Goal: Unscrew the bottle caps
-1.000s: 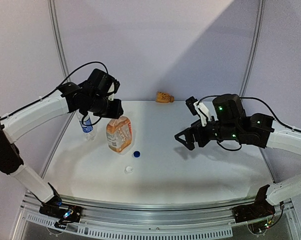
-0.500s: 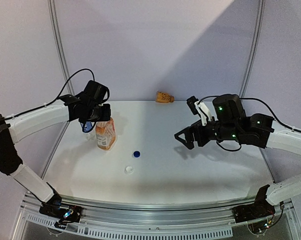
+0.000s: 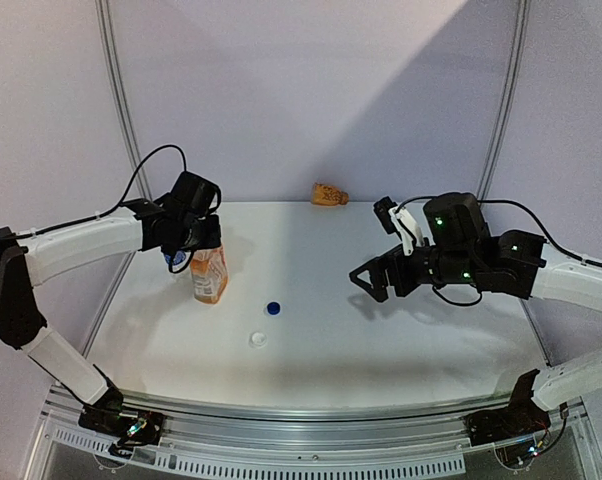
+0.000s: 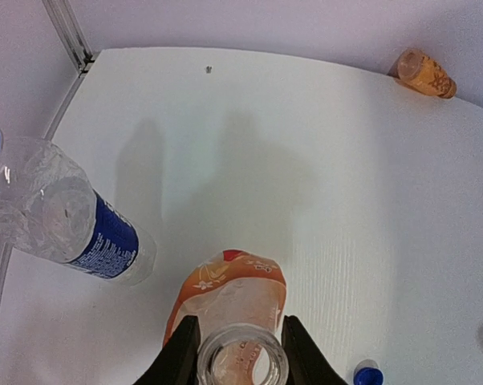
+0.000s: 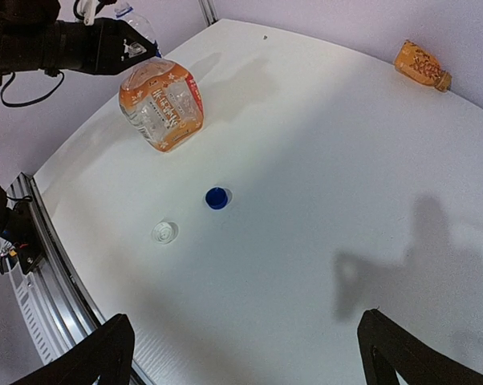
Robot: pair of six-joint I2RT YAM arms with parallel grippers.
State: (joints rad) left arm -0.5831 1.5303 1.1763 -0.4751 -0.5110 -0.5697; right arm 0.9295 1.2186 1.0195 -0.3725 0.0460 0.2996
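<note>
My left gripper [image 3: 199, 240] is shut on the open neck of the orange bottle [image 3: 209, 276], which it holds upright at the table's left. In the left wrist view the uncapped neck [image 4: 241, 359] sits between my fingers [image 4: 182, 353]. The clear water bottle [image 3: 173, 262] with a blue label stands just left of it, and also shows in the left wrist view [image 4: 61, 215]. The dark blue cap [image 3: 273, 308] and the white cap [image 3: 257, 340] lie loose on the table, as the right wrist view shows [image 5: 217, 197] [image 5: 164, 233]. My right gripper [image 3: 367, 283] is open and empty above the right side.
A small orange bottle [image 3: 328, 194] lies at the table's back edge against the wall, also in the right wrist view [image 5: 422, 64]. A metal rail [image 3: 281, 410] runs along the table's near edge.
My left gripper has carried the orange bottle left, next to the water bottle, and turned it narrow side to the camera. The right arm has barely moved.
</note>
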